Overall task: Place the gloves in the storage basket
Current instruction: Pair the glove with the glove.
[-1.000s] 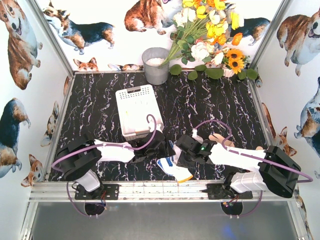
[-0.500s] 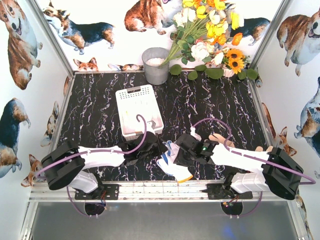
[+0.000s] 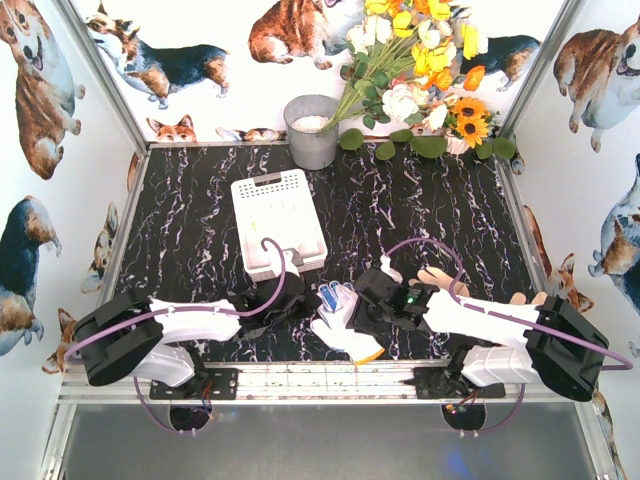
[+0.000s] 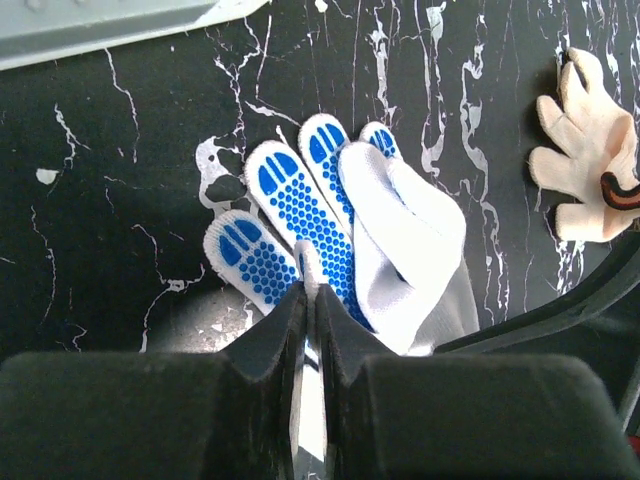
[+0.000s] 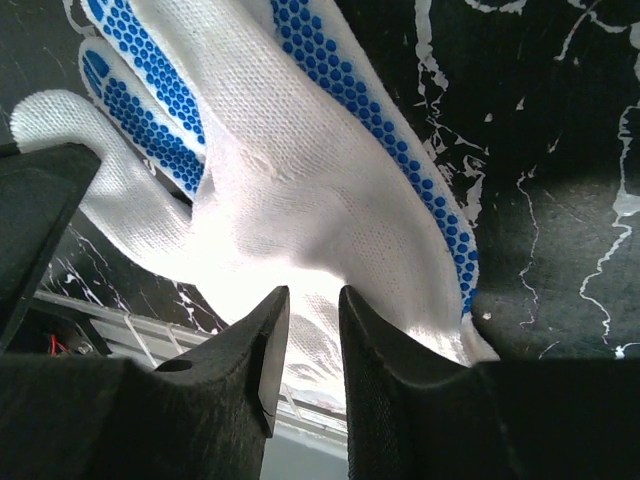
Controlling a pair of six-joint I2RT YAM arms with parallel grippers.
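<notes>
Since a second ago the left arm has shifted slightly toward the near end of the storage basket [image 3: 270, 185]. Its left hand [image 3: 305, 298] has gone from parted to clenched at the fingertips of the blue-dotted glove [image 3: 340, 318]. Over the same second the right hand [image 3: 360, 310], which was clamped on that glove, has begun to loosen. In the top view the glove now lies on the bench [image 3: 430, 215] between the two hands, near the front edge and well short of the basket. A beige glove [image 3: 437, 277] shows just behind the right arm.

The left wrist view confirms the grip. The jaws are pressed together with the tip of one white glove finger pinched between them, and the dotted fingers fan out beyond. The beige glove, red trim showing, rests apart at the right edge.

In the right wrist view the jaws stand slightly apart over the white knit near the cuff. Whether any cloth is caught between them cannot be told.

This looks like a handover from right to left. If so, the glove is the left arm's to carry to the basket, though a hold on a single fingertip is a thin one and could slip.
</notes>
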